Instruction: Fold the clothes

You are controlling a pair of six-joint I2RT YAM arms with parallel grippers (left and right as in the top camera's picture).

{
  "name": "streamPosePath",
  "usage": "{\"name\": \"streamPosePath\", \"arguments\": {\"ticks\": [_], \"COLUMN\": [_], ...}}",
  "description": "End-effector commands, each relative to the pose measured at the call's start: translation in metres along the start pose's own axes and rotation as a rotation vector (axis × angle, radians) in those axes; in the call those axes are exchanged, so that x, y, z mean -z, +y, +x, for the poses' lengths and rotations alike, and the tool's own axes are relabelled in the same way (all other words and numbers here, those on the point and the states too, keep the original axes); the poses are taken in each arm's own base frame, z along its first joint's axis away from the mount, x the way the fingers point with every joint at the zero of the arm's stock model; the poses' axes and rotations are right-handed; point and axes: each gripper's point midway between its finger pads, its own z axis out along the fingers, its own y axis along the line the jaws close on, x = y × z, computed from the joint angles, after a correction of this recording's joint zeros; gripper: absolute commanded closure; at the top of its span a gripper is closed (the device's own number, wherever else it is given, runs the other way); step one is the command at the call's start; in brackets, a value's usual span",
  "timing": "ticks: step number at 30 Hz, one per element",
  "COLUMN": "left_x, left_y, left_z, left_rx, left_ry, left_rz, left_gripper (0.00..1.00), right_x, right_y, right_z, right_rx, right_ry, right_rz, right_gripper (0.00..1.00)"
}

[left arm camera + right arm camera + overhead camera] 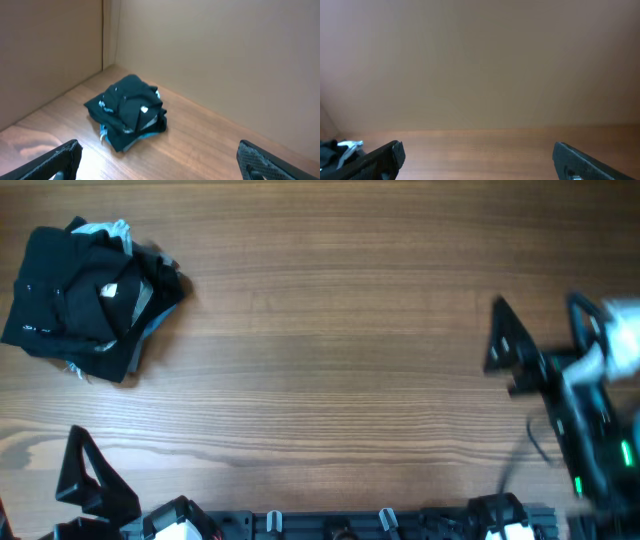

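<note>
The clothes, a black T-shirt (65, 300) with a small white neck label, lie as a compact bundle on top of a small heap at the table's far left. In the left wrist view the T-shirt (127, 102) is well ahead of my left gripper (159, 146), which stands open and empty. Only one left finger (85, 470) shows in the overhead view, near the front left corner. My right gripper (538, 310) hovers at the right side, open with nothing between its fingers, far from the heap. It (478, 146) faces bare wood.
A pale blue garment (100, 228) and a dark garment with grey trim (150, 308) lie under the T-shirt. Plain brown walls (225, 60) close off the far side. The arm bases (380, 525) line the front edge. The wooden table (330, 350) stretches between the arms.
</note>
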Motion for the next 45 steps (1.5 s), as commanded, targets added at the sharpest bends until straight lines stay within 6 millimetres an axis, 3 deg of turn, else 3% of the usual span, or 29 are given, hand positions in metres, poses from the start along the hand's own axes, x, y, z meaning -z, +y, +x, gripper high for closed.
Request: {"name": "streamPosePath", "arguments": {"ticks": [1, 4, 7, 12, 16, 45], "left_x": [0.002, 0.002, 0.003, 0.003, 0.003, 0.003], "left_y": [0.003, 0.005, 0.007, 0.007, 0.007, 0.007], "left_z": [0.010, 0.020, 0.029, 0.029, 0.029, 0.029], "left_rx": [-0.016, -0.011, -0.007, -0.007, -0.007, -0.007], "left_ry": [0.036, 0.079, 0.113, 0.114, 0.114, 0.113], "left_rz": [-0.012, -0.020, -0.027, -0.027, -0.027, -0.027], "left_gripper": [0.00, 0.00, 0.00, 0.00, 0.00, 0.00], "right_x": [0.031, 0.052, 0.057, 0.009, -0.013, -0.013], "right_y": [-0.012, -0.016, -0.029, -0.054, -0.083, -0.083], "right_z": [0.022, 0.042, 0.071, 0.148, 0.233, 0.231], "right_rx": [0.025, -0.068, -0.076, -0.072, -0.068, -0.066], "right_ry": [-0.062, -0.170, -0.285, -0.204, -0.096, -0.106], "right_rz": [0.038, 0.020, 0.053, 0.146, 0.265, 0.265], "right_gripper": [0.00, 0.00, 0.00, 0.00, 0.00, 0.00]}}
